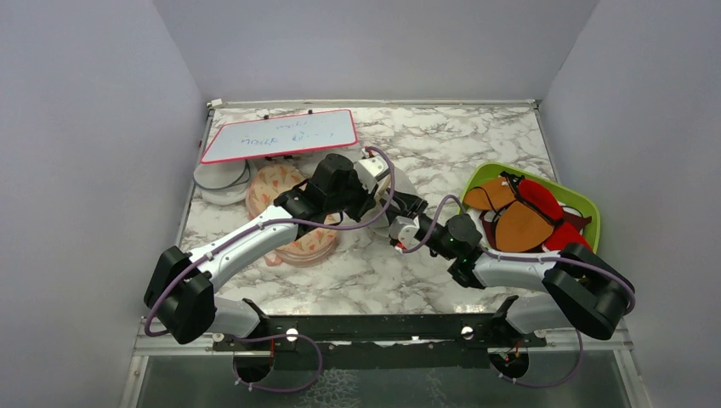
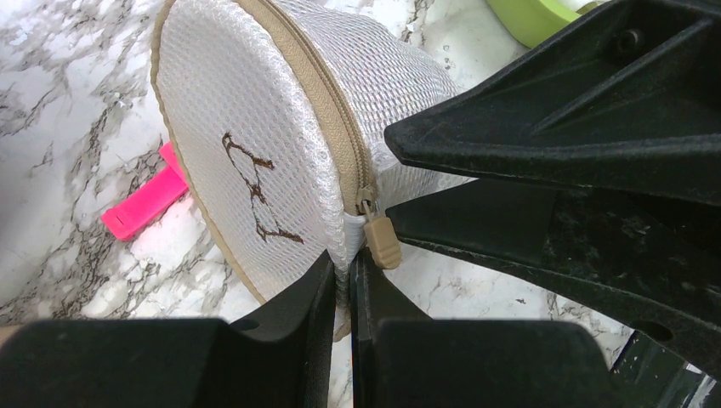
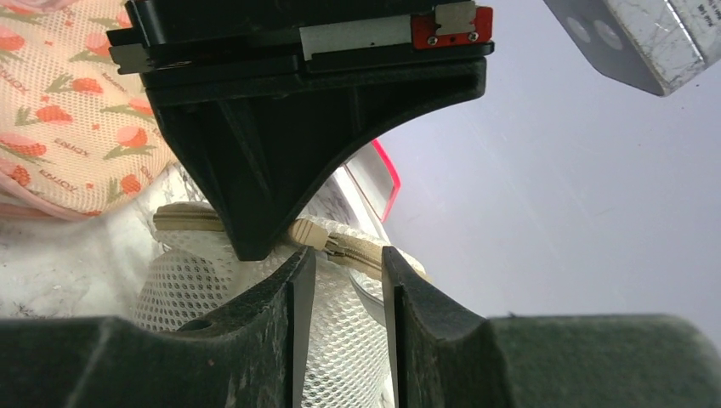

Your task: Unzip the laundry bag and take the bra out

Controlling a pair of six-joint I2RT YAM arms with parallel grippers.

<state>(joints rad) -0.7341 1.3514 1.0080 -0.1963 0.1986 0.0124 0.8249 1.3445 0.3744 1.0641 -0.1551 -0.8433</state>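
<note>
The laundry bag (image 2: 255, 110), a round white mesh case with a beige zip, stands on edge with its scribbled face toward the left wrist camera. My left gripper (image 2: 342, 263) is shut on a fold of its mesh just below the beige zipper pull (image 2: 383, 240). My right gripper (image 3: 349, 255) is open, and its jaws stand apart with mesh showing in the gap. The zipper pull (image 3: 310, 234) sits just above its left finger. Seen from above, both grippers meet mid-table over the bag (image 1: 400, 183). The bra is hidden.
A peach floral pouch (image 1: 289, 242) lies under my left arm. At the right, a green tray (image 1: 476, 174) holds red, orange and brown garments. A red-framed whiteboard (image 1: 281, 136) lies at the back left. A pink object (image 2: 144, 204) lies beside the bag.
</note>
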